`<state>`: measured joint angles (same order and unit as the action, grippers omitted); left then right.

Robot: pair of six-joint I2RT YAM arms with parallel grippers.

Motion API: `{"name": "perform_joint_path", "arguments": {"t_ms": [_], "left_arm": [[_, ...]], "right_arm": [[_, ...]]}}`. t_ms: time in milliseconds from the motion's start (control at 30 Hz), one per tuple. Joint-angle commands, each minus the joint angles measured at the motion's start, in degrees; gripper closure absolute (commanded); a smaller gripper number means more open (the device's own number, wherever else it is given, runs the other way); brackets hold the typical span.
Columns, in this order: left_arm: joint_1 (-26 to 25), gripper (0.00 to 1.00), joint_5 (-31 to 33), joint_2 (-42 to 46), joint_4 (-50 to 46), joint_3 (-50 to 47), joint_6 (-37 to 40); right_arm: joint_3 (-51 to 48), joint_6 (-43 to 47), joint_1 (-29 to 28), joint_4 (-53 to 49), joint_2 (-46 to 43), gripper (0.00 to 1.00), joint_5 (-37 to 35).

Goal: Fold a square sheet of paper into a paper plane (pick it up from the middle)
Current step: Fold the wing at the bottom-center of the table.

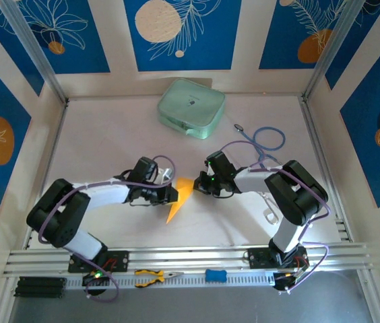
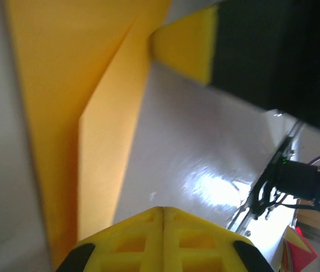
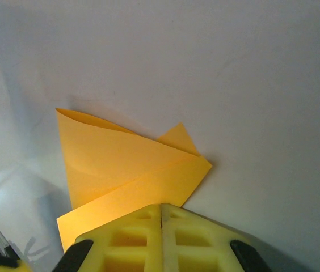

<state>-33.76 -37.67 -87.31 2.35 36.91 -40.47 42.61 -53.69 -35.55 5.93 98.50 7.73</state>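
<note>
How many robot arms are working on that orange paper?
2. The left arm comes in from the left of the folded paper, the right arm from its right; both meet at it mid-table.

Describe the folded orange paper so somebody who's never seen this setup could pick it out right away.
On the white table, look at the middle. Between the left end effector and the right end effector lies the folded paper, a flat orange-yellow wedge pointing toward the near rail. Unlike the orange-handled pliers on that rail, it is plain creased paper.
</note>
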Motion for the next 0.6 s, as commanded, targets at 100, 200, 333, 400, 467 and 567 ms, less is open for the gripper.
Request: {"name": "perform_joint_path", "arguments": {"t_ms": [100, 200, 333, 400, 467, 567], "left_arm": [[-0.6, 0.97, -2.5, -7.8, 0.3, 6.6, 0.3], [-1.6, 0.99, -3.4, -11.0, 0.8, 7.6, 0.4], [-2.0, 1.0, 1.6, -12.4, -7.1, 7.4, 2.8], [-2.3, 1.0, 3.4, -11.4, -9.4, 5.2, 3.1], [-2.6, 0.99, 5.1, -9.2, -8.9, 1.4, 3.0], [-2.5, 0.98, 6.1, -8.1, -8.8, -1.5, 3.4]], "right_arm": [[0.2, -0.9, 0.0, -7.7, 2.4, 0.98, -3.8], [-0.4, -1.5, 0.0, -7.4, 1.9, 0.98, -4.0], [-0.6, -1.6, 0.1, -8.5, 1.6, 0.98, -4.7], [-0.4, -1.5, 0.1, -9.6, 1.8, 0.98, -5.0], [-0.5, -1.5, 0.3, -9.7, 1.9, 0.99, -4.7], [-0.5, -1.3, 0.6, -9.7, 1.6, 0.99, -4.5]]}}
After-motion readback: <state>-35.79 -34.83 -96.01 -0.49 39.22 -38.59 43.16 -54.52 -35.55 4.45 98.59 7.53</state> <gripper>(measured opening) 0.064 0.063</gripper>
